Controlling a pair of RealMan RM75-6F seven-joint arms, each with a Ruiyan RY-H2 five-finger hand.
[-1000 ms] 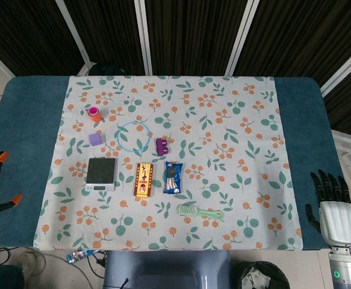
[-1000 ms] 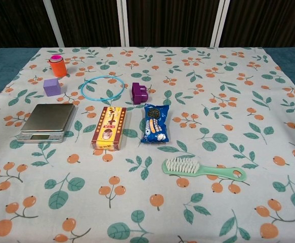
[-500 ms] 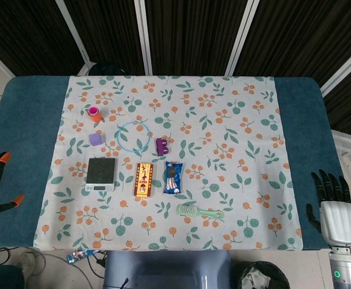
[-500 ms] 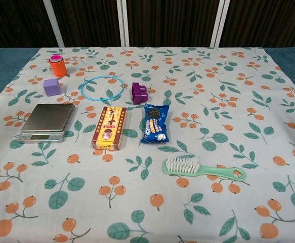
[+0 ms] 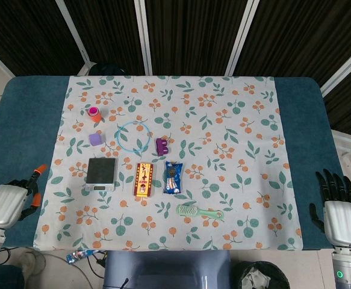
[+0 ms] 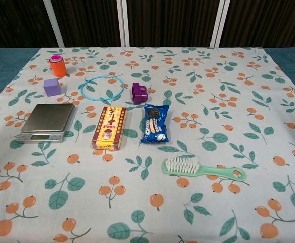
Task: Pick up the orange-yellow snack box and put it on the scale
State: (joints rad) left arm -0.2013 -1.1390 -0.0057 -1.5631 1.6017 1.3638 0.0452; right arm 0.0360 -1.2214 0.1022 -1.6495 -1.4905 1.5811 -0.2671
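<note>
At the near edge of the counter, both my hands sit low at the outer corners, nothing done yet toward the task. My left hand hovers over the blue border at the near-left, its fingers partly curled and holding nothing. My right hand is at the near-right, just off the corner, fingers straight and apart, also holding nothing. Neither shows in the chest view.

A little further in lies a pale green plastic brush, bristles up, on the floral cloth. Beyond it, in a row across the middle-left, are the things that matter: the flat orange-yellow snack box lies on the cloth, long side running away from me, with a blue cookie packet just beside it on the right and the silver digital scale near it on the left. The box and the scale are apart; the scale's plate carries nothing.

Further back sit a dark purple plastic block, a thin light-blue ring, a small lilac cube and an orange cup with a pink top.

So the whole job remains, as I judge it: reach in, grasp the box, lift it, carry it left and set it on the plate. My left hand is the nearer one.
</note>
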